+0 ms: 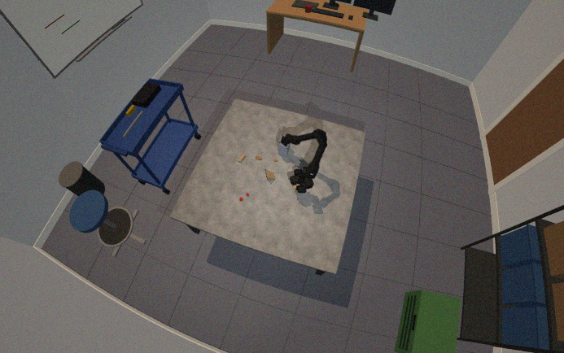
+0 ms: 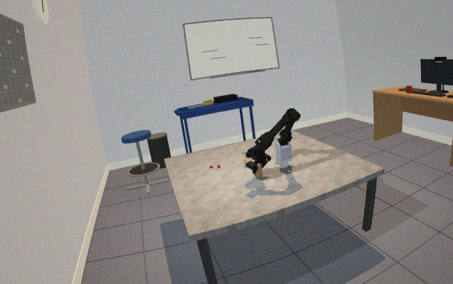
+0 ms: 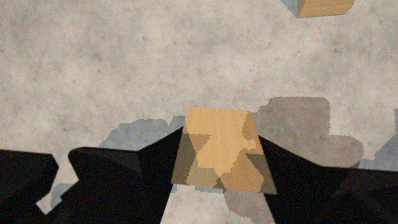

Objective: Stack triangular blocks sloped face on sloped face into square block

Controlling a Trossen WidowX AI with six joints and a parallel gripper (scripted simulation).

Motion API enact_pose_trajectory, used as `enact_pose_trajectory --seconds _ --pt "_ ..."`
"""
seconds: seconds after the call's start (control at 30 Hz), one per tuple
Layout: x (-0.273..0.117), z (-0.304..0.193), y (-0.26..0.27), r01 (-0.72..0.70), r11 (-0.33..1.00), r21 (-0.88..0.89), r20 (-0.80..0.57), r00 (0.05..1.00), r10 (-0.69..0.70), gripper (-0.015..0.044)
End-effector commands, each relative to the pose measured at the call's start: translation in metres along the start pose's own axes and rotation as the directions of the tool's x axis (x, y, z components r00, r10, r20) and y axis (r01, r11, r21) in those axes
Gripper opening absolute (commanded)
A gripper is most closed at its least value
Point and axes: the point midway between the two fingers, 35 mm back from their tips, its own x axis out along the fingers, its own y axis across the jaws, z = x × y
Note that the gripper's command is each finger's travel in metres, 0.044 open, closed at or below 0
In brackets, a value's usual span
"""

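Wrist view first: the claw (image 1: 300,184) (image 2: 257,170) (image 3: 215,131) is closed on a triangular block (image 1: 295,186) (image 2: 259,171) (image 3: 218,147), one dark finger against each side of the pale wood. Whether the block's lower edge touches the bench (image 1: 249,122) (image 2: 203,197) (image 3: 75,75), I cannot tell (the claw hides much of it from above and outside).

The other triangular block (image 1: 269,175) (image 2: 246,162) (image 3: 327,7) sits on the bench, near the claw but apart from the held one. From above it lies left of the claw; in the wrist picture only part of it shows, beyond the claw and toward the upper right. So the two are not joined into a square block.

Farther out from the claw, in the top view's upper left, lie two small wooden pieces, one (image 1: 241,158) paler and the other (image 1: 258,158) browner, with a little orange piece (image 1: 275,159) nearer. Two small red things, one (image 1: 247,193) (image 2: 218,165) nearer the claw and one (image 1: 241,198) (image 2: 210,167) farther off, rest lower left of it there (too small to name).

The black arm (image 1: 320,146) (image 2: 274,133) bends above the bench, reaching down to the claw.
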Motion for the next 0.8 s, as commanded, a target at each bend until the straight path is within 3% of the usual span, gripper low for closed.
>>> enact_pose_trajectory --seconds 0.0,0.6,0.63,0.77 --pt "-0.005 -0.007 0.001 -0.005 1.000 0.005 0.112 0.994 0.005 0.0000" --pt "-0.010 -0.039 0.001 -0.007 1.000 0.007 0.545 0.839 0.002 0.0000" --pt "-0.009 -0.033 -0.001 0.003 1.000 0.008 0.470 0.883 -0.006 0.0026" --pt "-0.009 -0.033 -0.001 0.003 1.000 0.008 0.470 0.883 -0.006 0.0131"
